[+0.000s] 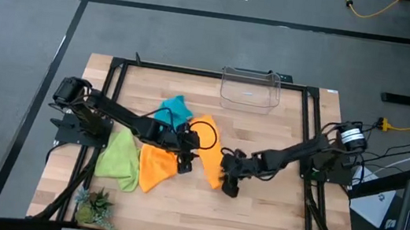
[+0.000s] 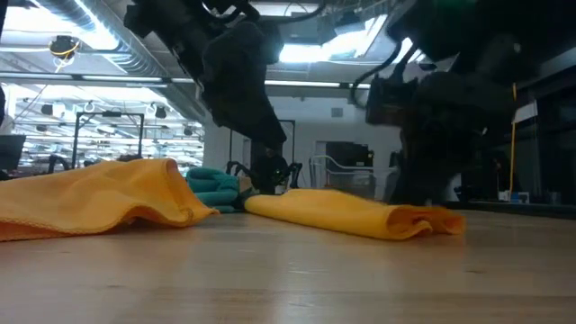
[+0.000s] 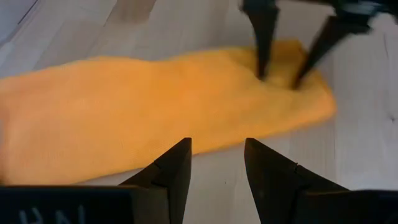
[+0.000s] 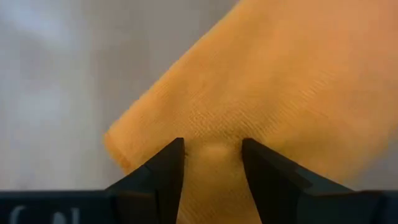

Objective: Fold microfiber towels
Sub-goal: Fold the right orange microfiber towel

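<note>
Wooden table [image 1: 256, 209], right end effector [image 4: 211, 163] parted, empty, above orange towel [image 4: 280, 81] corner, left end effector [image 3: 217, 165] parted, empty, above towel edge

On the table [image 1: 256, 209], four towels are lying in a cluster near the middle. One towel [image 1: 121, 160] is sitting farthest left, with a second towel [image 1: 157, 168] just beside it on its right. A third towel [image 1: 174, 111] is lying behind these, toward the far edge. The fourth towel [image 1: 209, 154] is lying to the right of the cluster. A container [image 1: 250, 89] is standing at the far edge, and a plant [image 1: 93, 208] is sitting at the near left corner.
</note>
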### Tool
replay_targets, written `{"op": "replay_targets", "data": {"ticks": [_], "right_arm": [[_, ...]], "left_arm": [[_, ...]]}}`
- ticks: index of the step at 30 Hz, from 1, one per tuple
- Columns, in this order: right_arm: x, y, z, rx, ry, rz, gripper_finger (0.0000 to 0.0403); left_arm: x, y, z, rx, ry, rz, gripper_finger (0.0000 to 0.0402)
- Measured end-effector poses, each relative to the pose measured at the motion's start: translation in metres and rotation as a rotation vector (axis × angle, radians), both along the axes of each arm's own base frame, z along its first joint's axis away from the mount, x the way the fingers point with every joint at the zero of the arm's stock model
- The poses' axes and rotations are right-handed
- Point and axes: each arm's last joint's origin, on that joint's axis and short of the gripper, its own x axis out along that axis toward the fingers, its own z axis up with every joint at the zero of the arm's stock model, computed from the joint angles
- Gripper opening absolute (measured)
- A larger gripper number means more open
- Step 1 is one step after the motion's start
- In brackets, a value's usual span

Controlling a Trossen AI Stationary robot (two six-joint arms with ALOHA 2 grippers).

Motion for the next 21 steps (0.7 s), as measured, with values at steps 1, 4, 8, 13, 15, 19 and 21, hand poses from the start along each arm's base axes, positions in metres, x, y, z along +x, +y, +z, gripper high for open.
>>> {"op": "replay_targets", "data": {"ticks": [1,4,8,13,15,19,21], "right_arm": [[0.003,0.003,0.0,0.075,-0.017,0.052,0.0166],[0.009,0.013,0.004,0.227,-0.095,0.227,0.0166],[0.018,0.016,0.017,0.232,-0.187,0.318,0.0166],[0.023,0.013,0.02,0.061,-0.241,0.264,0.0166],[0.024,0.008,0.019,-0.079,-0.257,0.185,0.0166],[0.02,-0.002,0.014,-0.322,-0.258,0.004,0.0166],[0.014,-0.006,0.006,-0.355,-0.242,-0.051,0.0166]], "left_arm": [[0.0,-0.001,0.0,0.0,-0.003,-0.002,0.014],[0.0,-0.003,0.001,-0.001,-0.008,-0.009,0.014],[0.0,-0.003,0.001,-0.011,-0.014,0.001,0.014],[0.0,-0.004,0.001,-0.036,-0.017,0.023,0.014],[0.0,-0.007,0.001,-0.039,-0.017,0.016,0.014],[-0.002,-0.016,0.001,-0.04,-0.017,-0.012,0.014],[-0.003,-0.022,0.001,-0.04,-0.016,-0.027,0.014]]}}
